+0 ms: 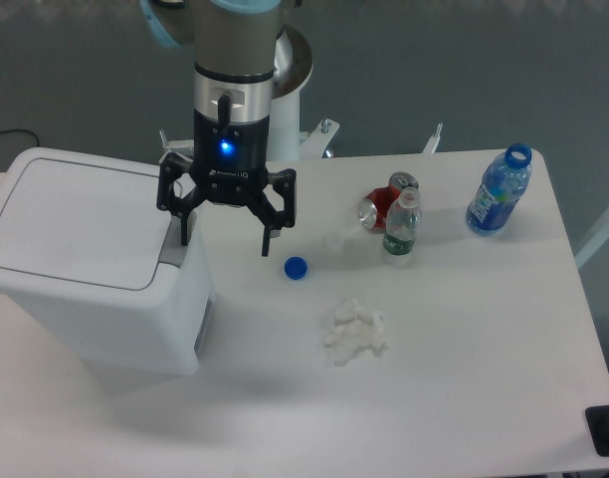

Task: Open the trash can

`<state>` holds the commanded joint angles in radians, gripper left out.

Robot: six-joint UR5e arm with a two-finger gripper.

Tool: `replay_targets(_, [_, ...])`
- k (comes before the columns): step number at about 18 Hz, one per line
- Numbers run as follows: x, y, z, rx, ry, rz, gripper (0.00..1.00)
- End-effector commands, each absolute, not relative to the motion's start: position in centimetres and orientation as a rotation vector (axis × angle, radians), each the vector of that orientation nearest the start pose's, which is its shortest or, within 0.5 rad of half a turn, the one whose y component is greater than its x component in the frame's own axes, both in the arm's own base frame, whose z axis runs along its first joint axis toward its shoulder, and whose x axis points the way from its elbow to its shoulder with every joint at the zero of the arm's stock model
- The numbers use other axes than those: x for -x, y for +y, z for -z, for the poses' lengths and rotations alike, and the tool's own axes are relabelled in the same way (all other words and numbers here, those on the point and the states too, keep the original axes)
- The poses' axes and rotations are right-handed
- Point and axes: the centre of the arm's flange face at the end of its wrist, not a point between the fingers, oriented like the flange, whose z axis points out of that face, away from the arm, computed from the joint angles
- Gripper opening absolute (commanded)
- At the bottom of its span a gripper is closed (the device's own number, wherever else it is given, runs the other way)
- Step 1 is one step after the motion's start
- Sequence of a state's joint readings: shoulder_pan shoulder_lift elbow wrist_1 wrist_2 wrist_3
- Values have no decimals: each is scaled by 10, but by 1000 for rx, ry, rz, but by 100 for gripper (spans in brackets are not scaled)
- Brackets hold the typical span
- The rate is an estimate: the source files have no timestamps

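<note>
The trash can (86,259) is a large white bin at the table's left, and its flat lid is down. A grey push-button strip (175,242) runs along the lid's right edge. My gripper (225,239) hangs open and empty just right of the bin, pointing down. Its left fingertip (184,237) is directly over the grey strip; whether it touches cannot be told. The right finger hangs over bare table.
A blue bottle cap (297,267) lies just right of the gripper. A crumpled white tissue (355,331) sits in front of it. A red can (384,205) lies on its side, and a small clear bottle (401,225) and a blue bottle (500,190) stand, at the back right.
</note>
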<state>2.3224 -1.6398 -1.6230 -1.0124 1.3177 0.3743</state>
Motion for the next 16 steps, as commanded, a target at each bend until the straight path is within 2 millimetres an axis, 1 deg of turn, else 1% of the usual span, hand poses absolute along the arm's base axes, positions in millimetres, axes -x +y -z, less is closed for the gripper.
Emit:
replay_targets(11, [263,513,-487,2618,-416,-25,100])
replay_targets(16, [263,513,-487,2619,-416,-27,100])
